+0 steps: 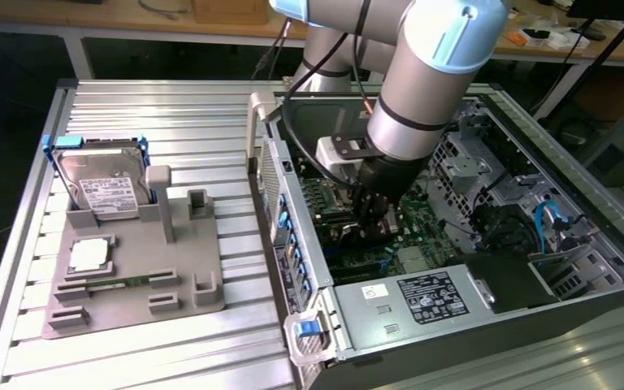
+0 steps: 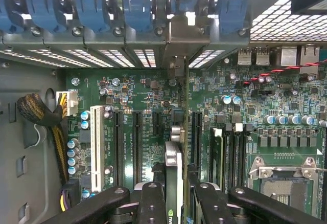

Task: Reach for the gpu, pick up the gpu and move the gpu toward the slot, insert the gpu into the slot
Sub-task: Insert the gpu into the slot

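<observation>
Exterior view: gripper (image 1: 380, 223) tips buried among the motherboard (image 1: 421, 236) parts; contact point hidden by the arm (image 1: 426, 89). Wrist view: gpu (image 2: 173, 175) seen edge-on, its lower part cut off by the frame edge and flanked by the black fingers (image 2: 153, 203). Card's bottom edge covers the slot beneath it; seating apparently cannot be judged. Board lettering too small to read.

My gripper (image 2: 173, 203) is clamping the gpu (image 2: 173, 175) edge-on between its black fingers (image 2: 152, 203), the card's silvery bracket (image 2: 179, 42) reaching up to the row of blue latches (image 2: 102, 14). The card is standing upright over the green motherboard (image 2: 245, 111), running between long black expansion sockets (image 2: 137, 147). A white socket (image 2: 95, 147), a braided cable bundle (image 2: 43, 116) and the silver processor socket (image 2: 283, 183) are lying on either side.
</observation>
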`<action>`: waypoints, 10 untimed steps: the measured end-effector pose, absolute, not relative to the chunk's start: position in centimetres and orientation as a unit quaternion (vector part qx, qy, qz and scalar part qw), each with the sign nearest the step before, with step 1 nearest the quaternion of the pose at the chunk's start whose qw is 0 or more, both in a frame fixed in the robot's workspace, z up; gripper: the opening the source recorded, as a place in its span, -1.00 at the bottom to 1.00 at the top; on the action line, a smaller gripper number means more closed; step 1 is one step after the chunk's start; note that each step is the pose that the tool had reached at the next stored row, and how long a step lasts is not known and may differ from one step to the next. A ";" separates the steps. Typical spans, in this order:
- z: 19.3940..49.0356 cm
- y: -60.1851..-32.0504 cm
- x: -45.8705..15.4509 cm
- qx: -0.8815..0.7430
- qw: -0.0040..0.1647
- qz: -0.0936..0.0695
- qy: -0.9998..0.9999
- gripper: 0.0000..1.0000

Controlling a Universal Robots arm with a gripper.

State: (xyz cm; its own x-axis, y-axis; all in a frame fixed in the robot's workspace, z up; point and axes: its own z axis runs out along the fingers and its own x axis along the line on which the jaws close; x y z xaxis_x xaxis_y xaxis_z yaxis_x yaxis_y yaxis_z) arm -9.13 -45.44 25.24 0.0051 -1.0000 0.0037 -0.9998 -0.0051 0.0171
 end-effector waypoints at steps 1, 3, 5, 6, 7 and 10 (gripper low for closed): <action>25.2 -45.4 -9.1 0.709 0.007 -0.005 -0.705 -0.47; 25.1 -45.4 -9.2 0.709 0.008 -0.005 -0.705 -0.47; 25.0 -45.4 -9.2 0.709 0.007 -0.005 -0.705 -0.47; 25.0 -45.4 -9.2 0.709 0.007 -0.005 -0.705 -0.47; 24.9 -45.4 -9.2 0.709 0.007 -0.005 -0.705 -0.47; 24.7 -45.4 -9.2 0.709 0.007 -0.005 -0.705 -0.47</action>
State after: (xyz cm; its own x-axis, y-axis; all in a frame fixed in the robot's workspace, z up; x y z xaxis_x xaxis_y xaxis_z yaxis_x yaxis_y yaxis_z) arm -9.19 -45.44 24.74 0.0052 -1.0000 0.0036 -0.9998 -0.0051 0.0173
